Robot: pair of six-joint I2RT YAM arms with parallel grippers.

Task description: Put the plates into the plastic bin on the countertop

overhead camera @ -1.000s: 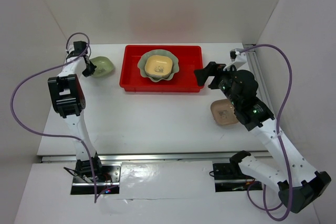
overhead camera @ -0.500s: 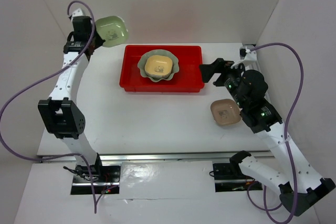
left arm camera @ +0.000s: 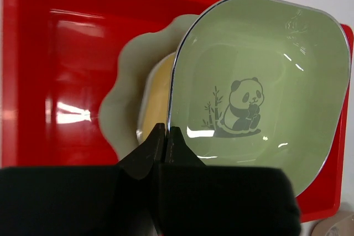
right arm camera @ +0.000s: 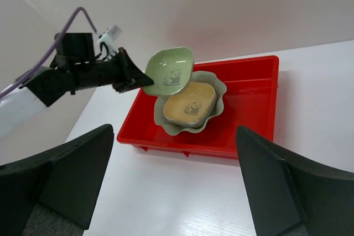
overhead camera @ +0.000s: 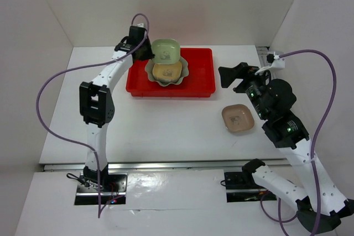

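View from above. The left hand [overhead camera: 148, 52] grips the rim of a small green dish [overhead camera: 166, 51], holding it over the far side of the red bin [overhead camera: 200, 74]. Inside the bin, a yellow dish [overhead camera: 167, 71] sits nested in a scalloped pale green dish [overhead camera: 185, 70]. A pinkish-tan dish [overhead camera: 238, 118] lies on the white surface [overhead camera: 160, 125] right of the bin, near the right hand [overhead camera: 229, 77], whose fingers stand spread with nothing between them.
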